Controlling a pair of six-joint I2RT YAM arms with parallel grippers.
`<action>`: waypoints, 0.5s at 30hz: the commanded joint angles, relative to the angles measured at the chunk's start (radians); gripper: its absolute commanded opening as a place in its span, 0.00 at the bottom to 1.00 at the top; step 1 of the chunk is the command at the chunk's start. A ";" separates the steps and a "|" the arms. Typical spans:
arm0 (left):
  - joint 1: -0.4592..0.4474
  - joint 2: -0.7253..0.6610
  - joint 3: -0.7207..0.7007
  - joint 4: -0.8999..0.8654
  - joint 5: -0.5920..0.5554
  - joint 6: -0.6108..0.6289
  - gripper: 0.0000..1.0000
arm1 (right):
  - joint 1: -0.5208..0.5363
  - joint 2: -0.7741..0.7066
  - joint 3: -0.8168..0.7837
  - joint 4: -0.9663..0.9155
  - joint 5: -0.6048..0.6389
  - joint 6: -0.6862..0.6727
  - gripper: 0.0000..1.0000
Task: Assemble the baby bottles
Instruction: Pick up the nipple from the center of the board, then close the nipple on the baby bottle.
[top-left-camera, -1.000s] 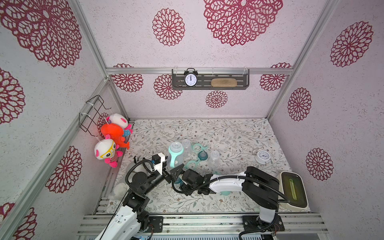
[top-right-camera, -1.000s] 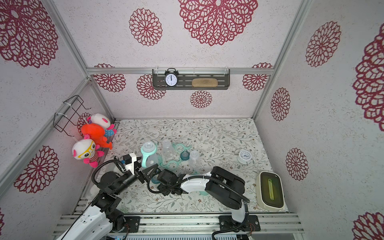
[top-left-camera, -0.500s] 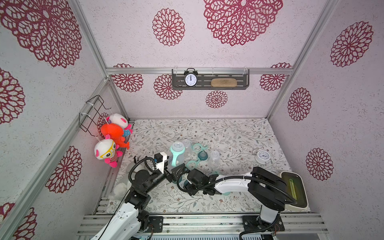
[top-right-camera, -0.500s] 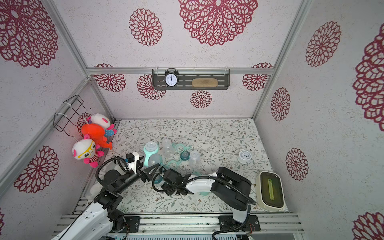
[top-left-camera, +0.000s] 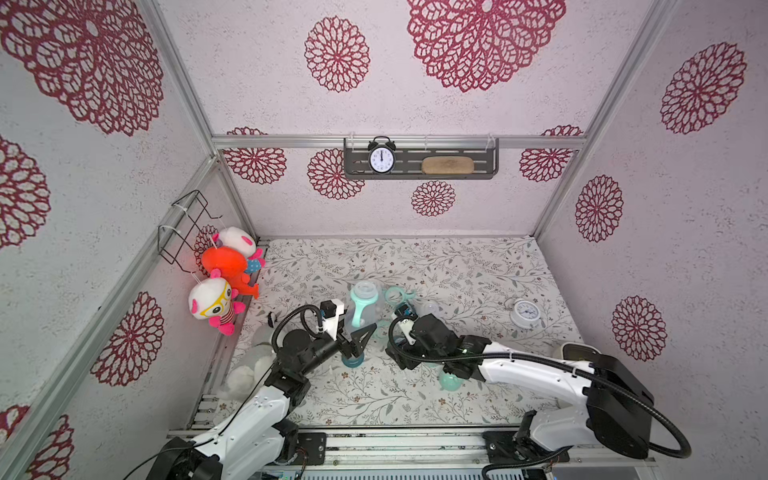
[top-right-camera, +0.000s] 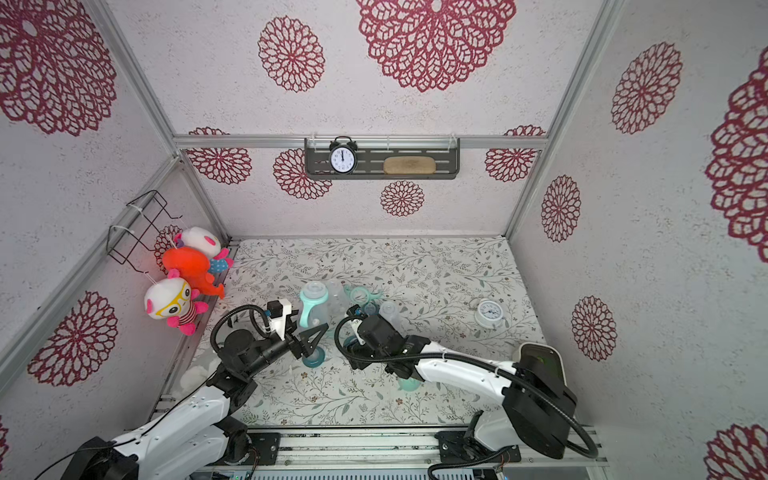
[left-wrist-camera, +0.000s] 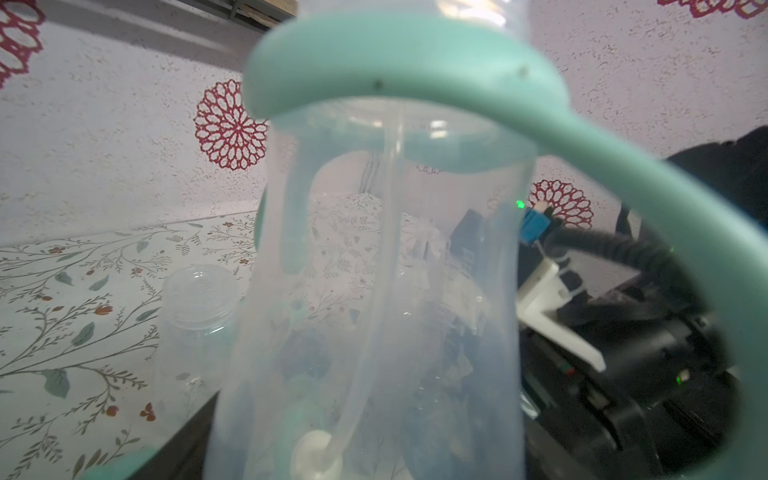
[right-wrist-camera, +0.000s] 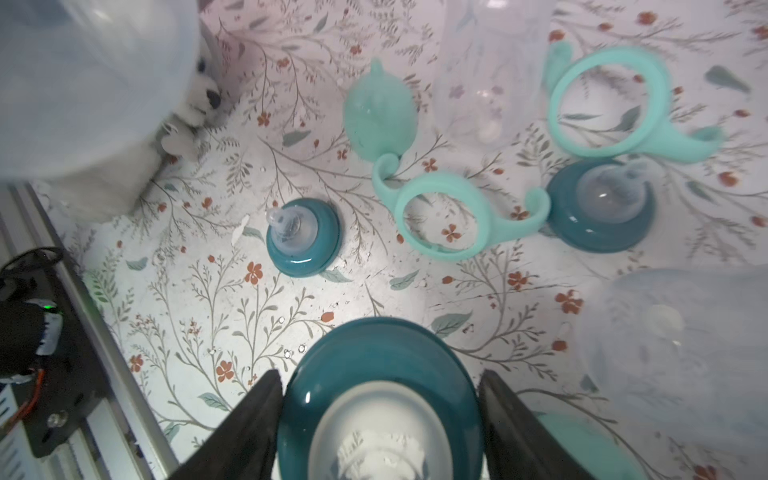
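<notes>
Cataloguing the flowered worktop (top-left-camera: 415, 257) and its contents.

Item 1: held bottle (top-left-camera: 365, 309), clear, upright, open-mouthed. The left fingers (top-left-camera: 347, 341) are clamped on it near the base. The fitted ring (left-wrist-camera: 415, 75), mint with two handles, sits round its neck.

Item 2: gripped collar (right-wrist-camera: 380, 395), dark teal, its clear nipple facing the wrist camera. The right fingers (right-wrist-camera: 249, 424) press on its two sides (in both top views the wrist hides them). It is near the held bottle.

Item 3: second collar (right-wrist-camera: 303, 237), nipple up, stands alone on the worktop near the left fingers.

Item 4: third collar (right-wrist-camera: 602, 208), nipple up. The first loose ring (right-wrist-camera: 440, 216) lies against it and the second loose ring (right-wrist-camera: 611, 99) lies just beside it.

Item 5: cap (right-wrist-camera: 380, 112), mint, just beside the first loose ring.

Item 6: first bare bottle (right-wrist-camera: 494, 62) and second bare bottle (right-wrist-camera: 681, 353), both clear and without rings.

Item 7: clock (top-left-camera: 525, 313), white, well apart from the bottle parts.
</notes>
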 joint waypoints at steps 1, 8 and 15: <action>0.008 0.021 0.000 0.125 0.036 -0.013 0.00 | -0.046 -0.080 0.035 -0.106 -0.036 0.017 0.43; -0.016 0.069 -0.003 0.119 0.047 -0.007 0.00 | -0.149 -0.162 0.153 -0.244 -0.116 -0.028 0.43; -0.091 0.108 -0.011 0.111 0.002 0.037 0.00 | -0.210 -0.155 0.287 -0.323 -0.197 -0.056 0.42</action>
